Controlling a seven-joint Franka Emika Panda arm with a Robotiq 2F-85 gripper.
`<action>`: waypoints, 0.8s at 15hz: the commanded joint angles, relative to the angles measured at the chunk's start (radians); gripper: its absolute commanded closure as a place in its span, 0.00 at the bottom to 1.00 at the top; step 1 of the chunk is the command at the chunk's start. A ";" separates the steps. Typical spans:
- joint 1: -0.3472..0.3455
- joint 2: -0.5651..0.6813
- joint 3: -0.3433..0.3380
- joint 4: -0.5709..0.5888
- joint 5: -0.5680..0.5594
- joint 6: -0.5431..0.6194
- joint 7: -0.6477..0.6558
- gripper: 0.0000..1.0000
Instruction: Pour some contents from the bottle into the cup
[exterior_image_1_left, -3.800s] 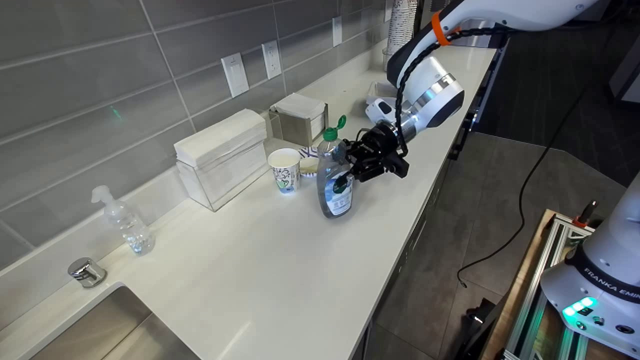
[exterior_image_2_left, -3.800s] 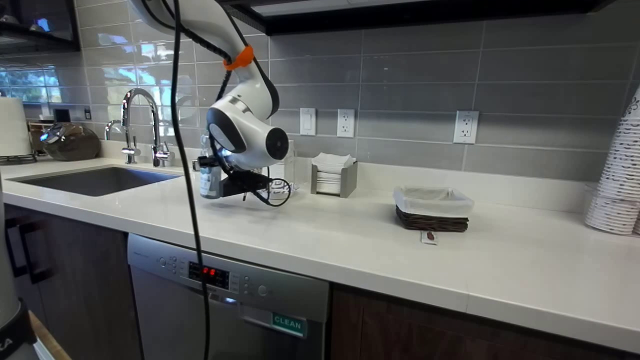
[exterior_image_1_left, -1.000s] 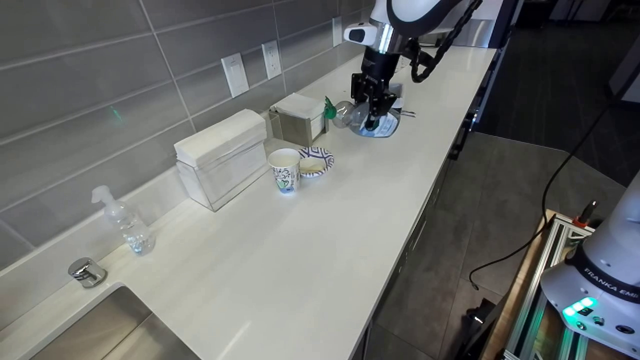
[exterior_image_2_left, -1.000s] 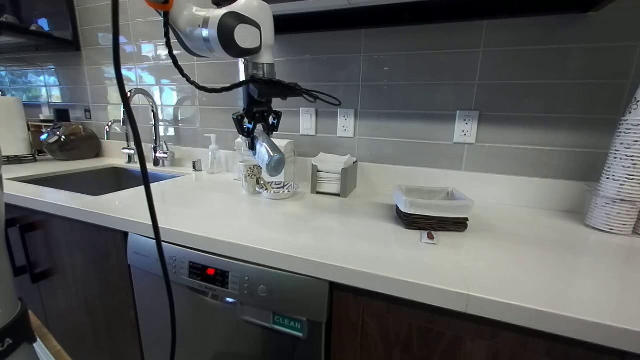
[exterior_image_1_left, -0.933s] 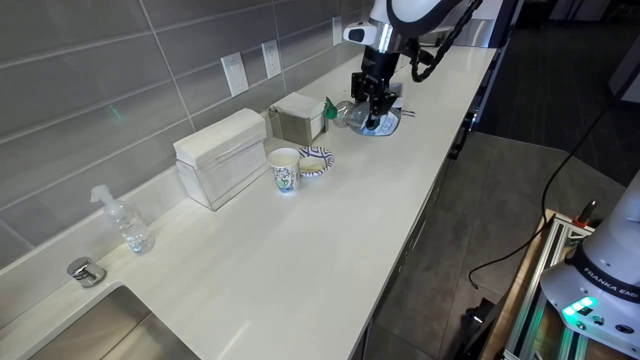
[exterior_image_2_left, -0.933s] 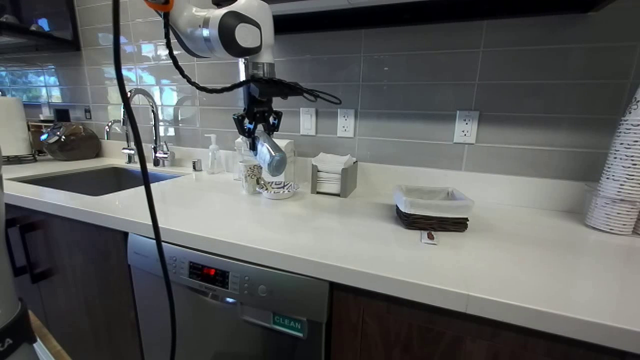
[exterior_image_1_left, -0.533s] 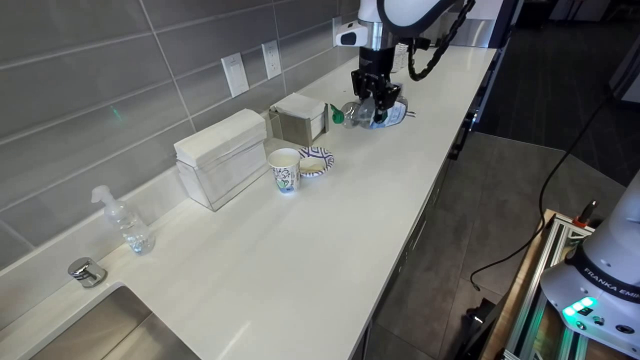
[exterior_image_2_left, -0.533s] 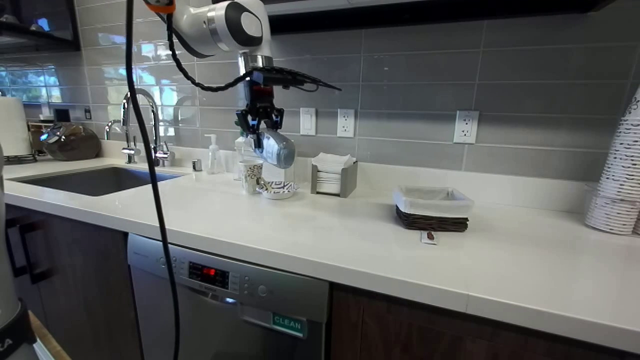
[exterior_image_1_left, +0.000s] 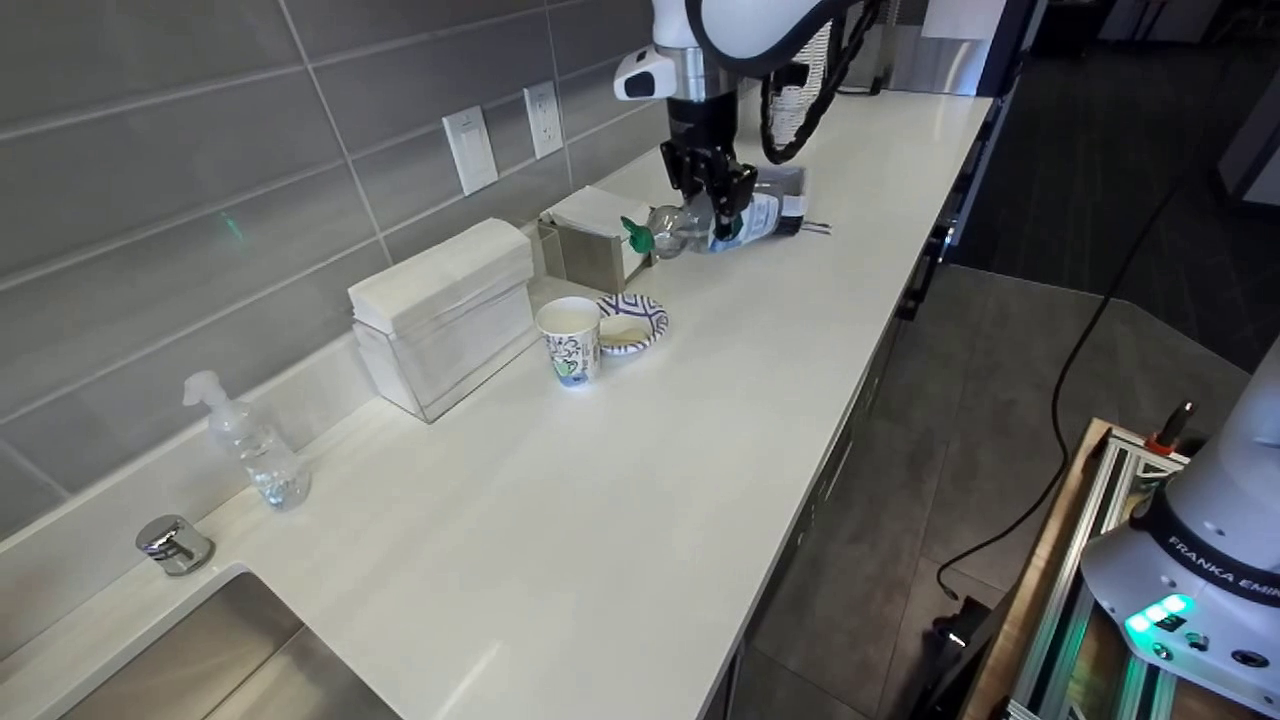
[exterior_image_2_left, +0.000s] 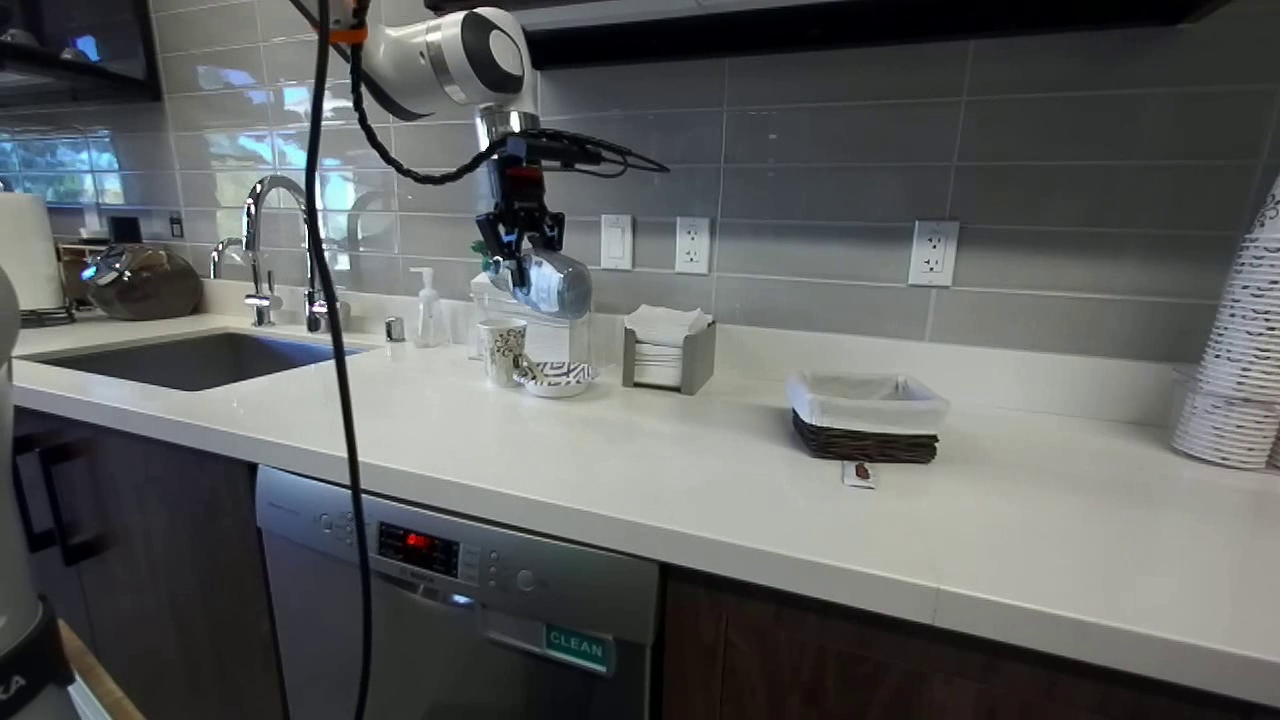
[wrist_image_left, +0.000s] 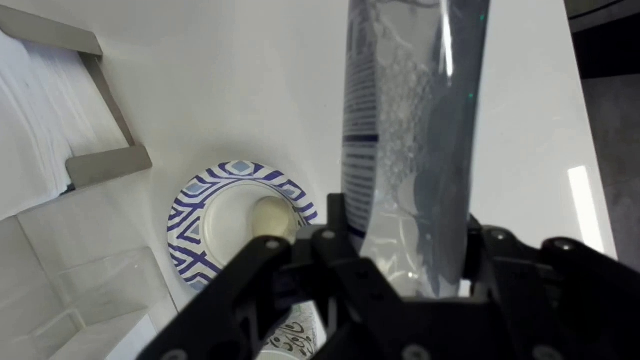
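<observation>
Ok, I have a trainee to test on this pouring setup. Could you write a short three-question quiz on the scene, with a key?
1. True or false: the claw holds the green-capped bottle tilted, not upright.
2. Which is nearest the cup: a) sink, b) bowl, c) basket?
3. What word is on the green sign on the dishwasher?

Key: 1. true; 2. b; 3. CLEAN.
</observation>
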 joint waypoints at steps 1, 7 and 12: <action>0.014 0.080 0.009 0.081 -0.044 -0.027 0.052 0.77; 0.022 0.161 0.011 0.178 -0.057 -0.022 0.077 0.77; 0.030 0.212 0.014 0.243 -0.065 -0.022 0.069 0.77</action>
